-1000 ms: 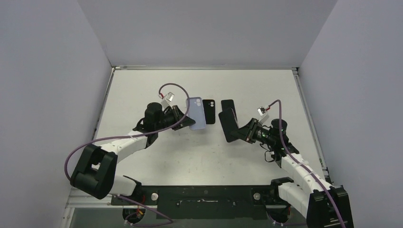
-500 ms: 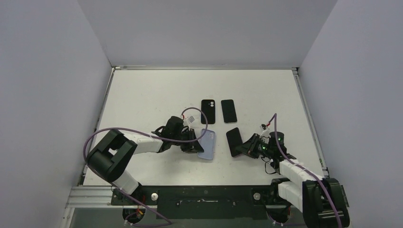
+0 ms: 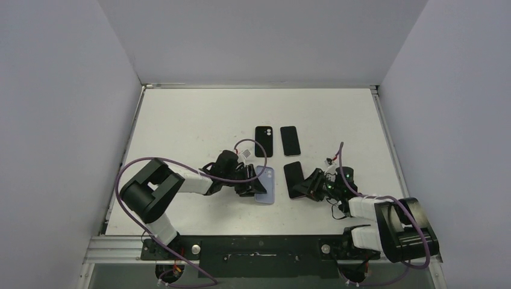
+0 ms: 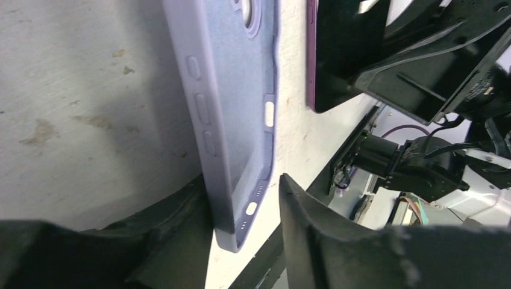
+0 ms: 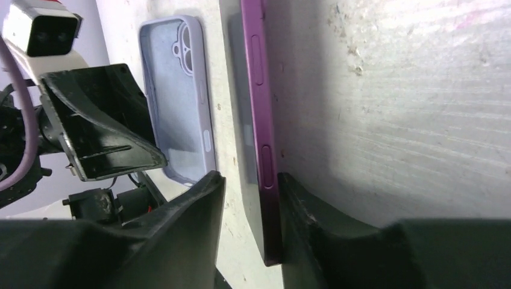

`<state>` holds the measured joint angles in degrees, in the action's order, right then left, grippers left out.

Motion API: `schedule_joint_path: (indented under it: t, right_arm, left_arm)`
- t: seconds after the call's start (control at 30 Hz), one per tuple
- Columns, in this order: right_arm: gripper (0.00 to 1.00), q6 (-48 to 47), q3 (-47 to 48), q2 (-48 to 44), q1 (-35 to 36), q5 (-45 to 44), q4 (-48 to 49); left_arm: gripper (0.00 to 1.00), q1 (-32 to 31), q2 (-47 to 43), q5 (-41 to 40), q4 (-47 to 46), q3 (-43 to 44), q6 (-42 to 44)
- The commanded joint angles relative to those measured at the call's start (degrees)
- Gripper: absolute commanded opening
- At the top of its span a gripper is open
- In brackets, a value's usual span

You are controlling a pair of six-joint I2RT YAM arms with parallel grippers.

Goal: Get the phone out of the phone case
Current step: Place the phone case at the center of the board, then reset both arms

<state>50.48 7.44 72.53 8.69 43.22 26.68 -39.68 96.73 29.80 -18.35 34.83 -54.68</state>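
The lilac phone case [image 3: 264,183] lies flat on the table with its hollow side up, empty. My left gripper [image 3: 248,183] straddles its near end. In the left wrist view the case [image 4: 229,120] rests against one finger, with a gap to the other, so the gripper [image 4: 242,180] is open. The phone [image 3: 293,179], dark-faced with a purple edge, lies just right of the case. My right gripper [image 3: 310,186] is at its near end. The right wrist view has the phone [image 5: 262,120] touching one finger and apart from the other, so that gripper [image 5: 248,177] is open.
A black phone case with a camera cut-out [image 3: 264,141] and a black phone [image 3: 290,140] lie side by side further back. The two grippers face each other closely across the lilac case and phone. White walls bound the table on three sides.
Both arms came down and drew toward the near edge. The case and the phone were set on the table, and both grippers opened and let go of them.
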Motion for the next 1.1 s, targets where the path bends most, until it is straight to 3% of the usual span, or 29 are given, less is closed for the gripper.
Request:
schedule_joint_path:
  t: [0.0,0.1,0.27,0.3,0.33,0.37,0.47,0.67,0.83,0.97,1.07]
  right_arm:
    - [0.46,-1.63,2.13,-0.23,0.85,-2.00,-0.28]
    - [0.61,-5.88,3.71,-2.28,1.10,-2.85,-6.80]
    - [0.78,-12.49,5.93,-7.80,1.00,-7.70,-20.45]
    - [0.83,-13.49,6.45,-8.86,0.91,-9.00,-23.02]
    - [0.98,-14.38,6.96,-10.14,0.82,-10.25,-25.18]
    - [1.00,-15.22,7.42,-11.27,0.81,-11.28,-28.38]
    - [1.00,-17.44,8.83,-14.14,0.47,-14.03,-33.63]
    - [1.00,-22.54,14.93,-19.50,-0.16,-20.69,-44.42]
    - [1.00,-24.75,23.75,-23.83,-0.52,-29.53,-50.61]
    - [1.00,-27.59,31.23,-25.76,-0.86,-34.36,-54.27]
    - [1.00,-30.90,37.89,-27.99,-0.90,-40.72,-57.44]
  left_arm:
    - [0.46,-0.23,-0.09,-3.10,-1.24,-0.18,-0.71]
    - [0.63,-0.22,-1.56,-5.19,1.63,-0.20,0.34]
    - [0.74,0.07,-3.88,-9.10,7.65,0.40,3.01]
    - [0.75,0.24,-4.47,-9.93,8.64,0.41,3.46]
    - [0.77,0.47,-5.05,-10.75,9.79,0.35,3.82]
    - [0.81,0.73,-5.79,-11.72,10.76,0.18,4.07]
    - [0.92,2.12,-8.08,-12.59,12.18,-0.67,4.85]
    - [0.94,6.49,-15.18,-14.89,18.16,-1.70,7.23]
    - [0.94,14.49,-26.35,-18.38,28.49,-0.19,11.93]
    - [0.95,24.66,-35.89,-21.93,38.21,6.77,18.55]
    - [0.97,26.66,-39.59,-30.44,47.13,16.18,24.56]
